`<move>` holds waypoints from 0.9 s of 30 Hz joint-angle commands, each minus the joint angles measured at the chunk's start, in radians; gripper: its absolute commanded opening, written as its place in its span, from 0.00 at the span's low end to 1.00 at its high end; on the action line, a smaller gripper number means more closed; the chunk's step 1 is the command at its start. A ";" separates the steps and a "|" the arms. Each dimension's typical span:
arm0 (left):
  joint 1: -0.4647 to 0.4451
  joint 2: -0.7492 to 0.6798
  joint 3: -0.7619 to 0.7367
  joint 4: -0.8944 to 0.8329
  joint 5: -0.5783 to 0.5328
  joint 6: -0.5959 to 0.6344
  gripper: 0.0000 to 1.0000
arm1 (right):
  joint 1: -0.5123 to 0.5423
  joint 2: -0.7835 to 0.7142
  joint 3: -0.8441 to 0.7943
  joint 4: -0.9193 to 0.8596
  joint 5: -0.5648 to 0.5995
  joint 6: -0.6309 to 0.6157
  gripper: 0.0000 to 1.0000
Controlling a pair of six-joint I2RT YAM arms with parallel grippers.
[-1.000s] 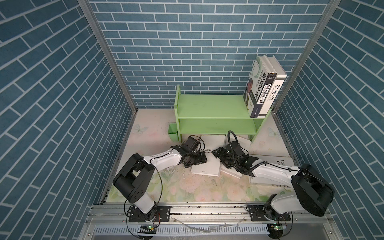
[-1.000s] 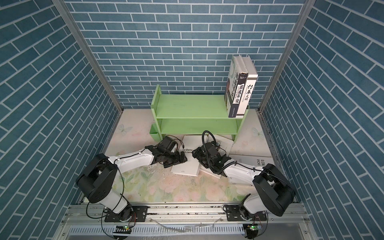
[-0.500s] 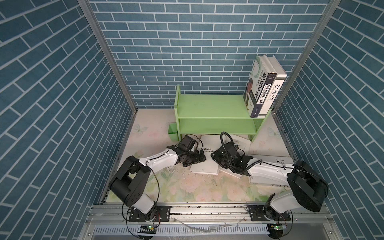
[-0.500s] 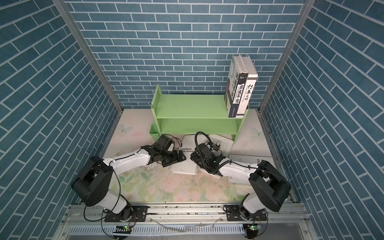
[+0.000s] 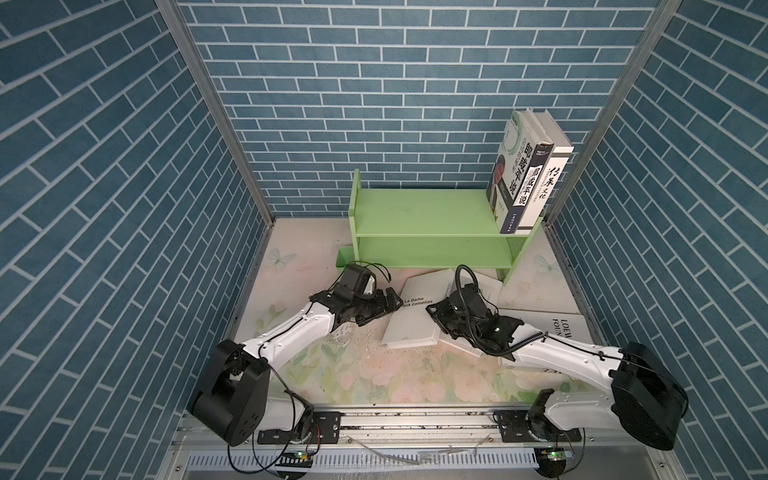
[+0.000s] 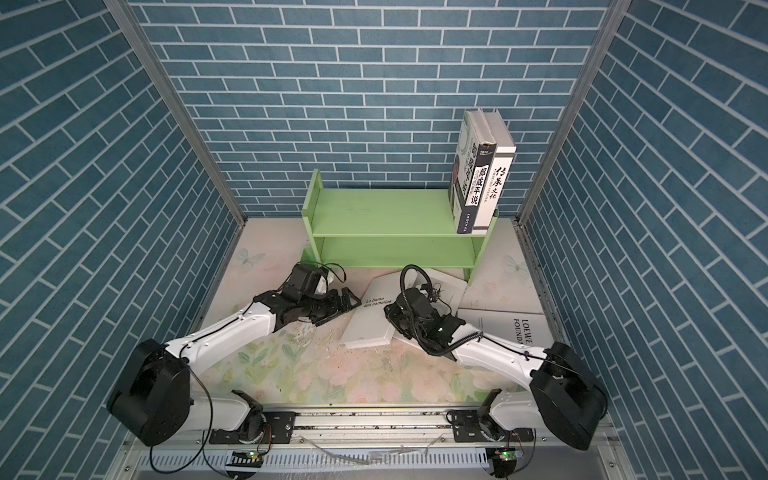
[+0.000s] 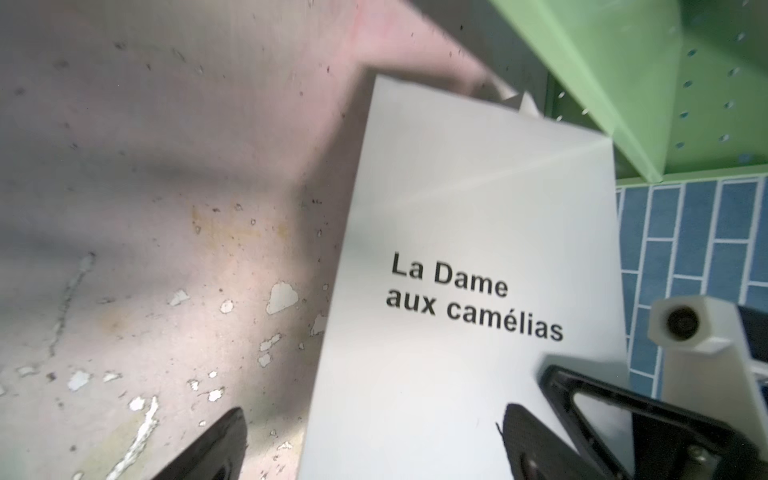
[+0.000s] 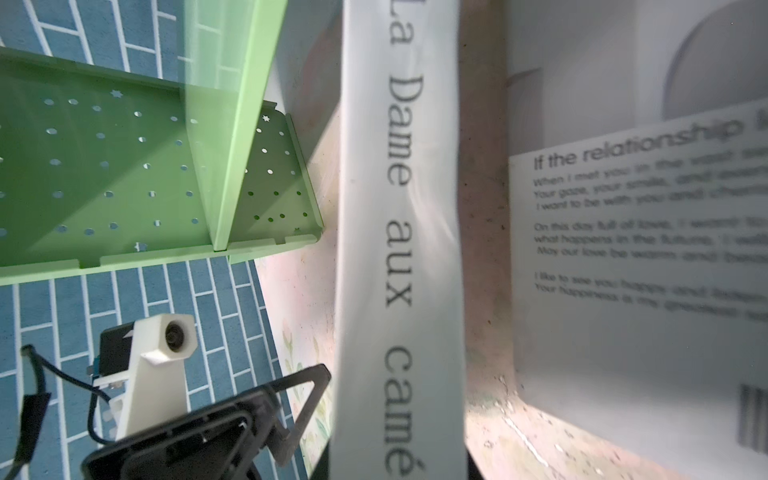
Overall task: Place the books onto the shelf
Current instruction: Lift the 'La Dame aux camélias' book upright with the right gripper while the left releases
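Right gripper (image 5: 433,316): you've got it clamped on the right edge of the white book (image 5: 413,320), "La Dame aux camélias", on the table (image 5: 291,257) in front of the green shelf (image 5: 415,220). Left gripper (image 5: 394,302) is spread wide, straddling its left edge. Two books (image 5: 528,174) stand on the shelf's right end.
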 commanded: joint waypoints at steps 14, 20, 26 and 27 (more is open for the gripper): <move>0.027 -0.174 0.141 -0.145 -0.024 -0.035 0.98 | 0.000 -0.522 0.059 -0.495 0.023 0.155 0.24; 0.029 -0.215 0.207 -0.201 -0.074 -0.037 1.00 | -0.006 -0.482 0.333 -0.678 -0.176 0.067 0.25; 0.032 -0.217 0.245 -0.213 -0.080 -0.049 1.00 | -0.033 -0.384 0.589 -0.720 -0.378 0.052 0.25; 0.032 -0.219 0.250 -0.215 -0.084 -0.052 1.00 | -0.035 -0.363 0.639 -0.716 -0.386 0.036 0.24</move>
